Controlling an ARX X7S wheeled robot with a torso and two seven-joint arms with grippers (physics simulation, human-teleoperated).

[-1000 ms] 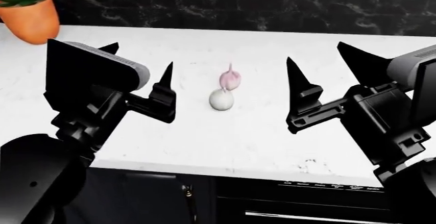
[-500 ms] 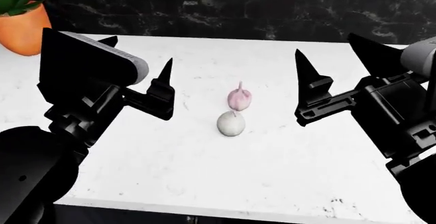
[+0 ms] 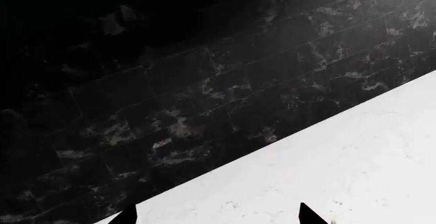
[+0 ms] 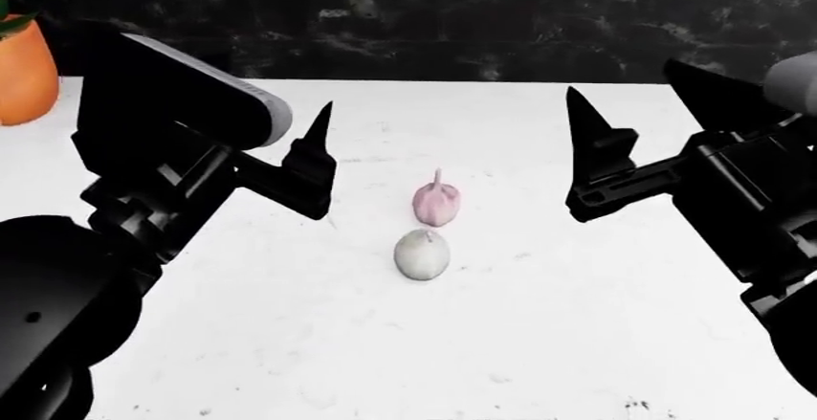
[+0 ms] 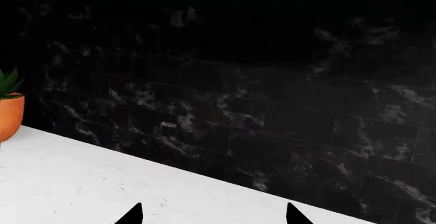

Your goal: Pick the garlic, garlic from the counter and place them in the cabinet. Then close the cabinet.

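Two garlic bulbs lie close together on the white counter (image 4: 537,324) in the head view: a pinkish-purple one (image 4: 437,205) and, just nearer me, a plain white one (image 4: 422,254). My left gripper (image 4: 268,114) is open and empty, hovering above the counter to the left of the bulbs. My right gripper (image 4: 622,80) is open and empty, hovering to their right. The left wrist view shows its open gripper (image 3: 216,215) over bare counter (image 3: 354,157). The right wrist view shows the same for its open gripper (image 5: 214,215). Neither wrist view shows the garlic. The cabinet is out of view.
An orange plant pot (image 4: 19,71) stands at the counter's far left and also shows in the right wrist view (image 5: 7,114). Black marbled wall tiles (image 4: 447,18) close off the back of the counter.
The head view has shifted forward and down: the counter's front edge has left the frame and the bulbs sit lower in it. Both grippers stay open beside them.
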